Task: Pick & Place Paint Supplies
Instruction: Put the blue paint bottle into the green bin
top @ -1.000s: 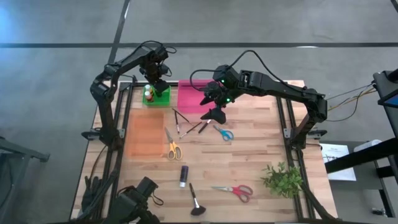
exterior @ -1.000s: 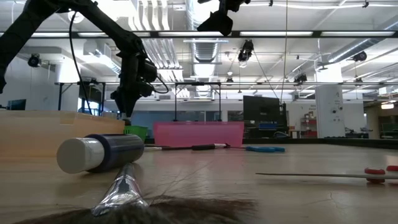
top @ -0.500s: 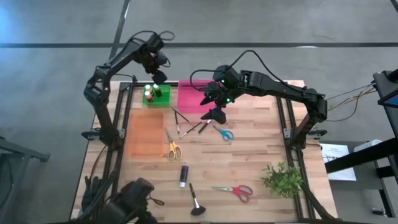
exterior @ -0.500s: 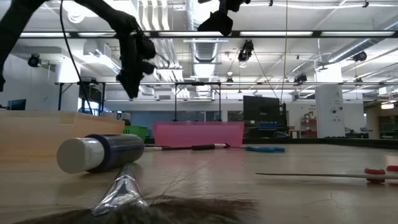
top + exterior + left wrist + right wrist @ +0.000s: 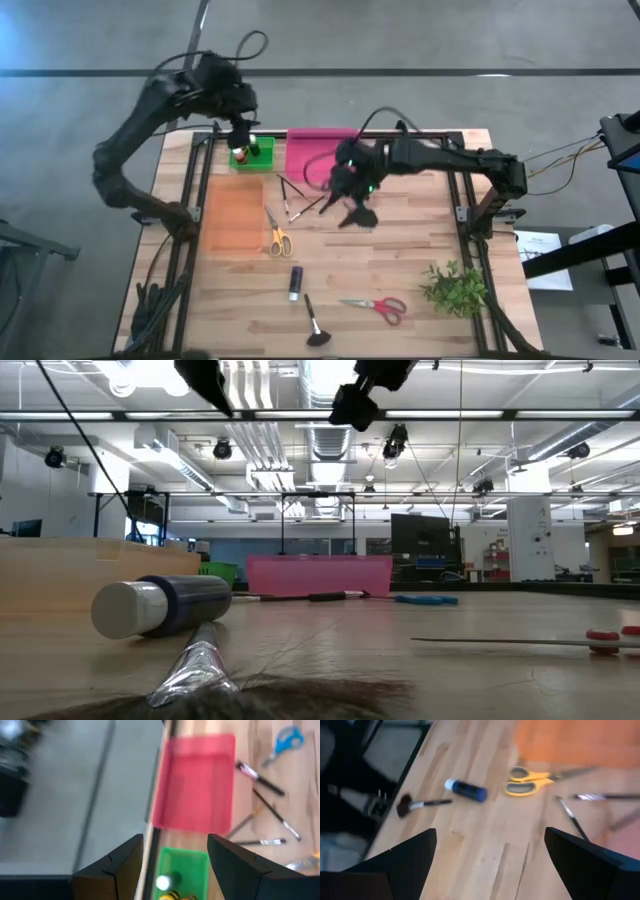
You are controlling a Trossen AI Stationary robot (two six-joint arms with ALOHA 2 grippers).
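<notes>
High view: overhead, facing straight down, far enough to take in the whole light wooden plank table and both arms.

Low view: at table-top level, facing across into the hall; very near the dark-blue white-capped tube.

Left wrist view: looks down past its claw on the pink rectangular tray (also in the high and low views).

Right wrist view: close above the table, shares the yellow-handled scissors with the high view.

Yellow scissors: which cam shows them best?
High view: the yellow scissors lie whole and unblocked on the table, just right of the orange tray. Right wrist view shows them too, but blurred. Low view doesn't show them; left wrist view catches at most a sliver.
</notes>
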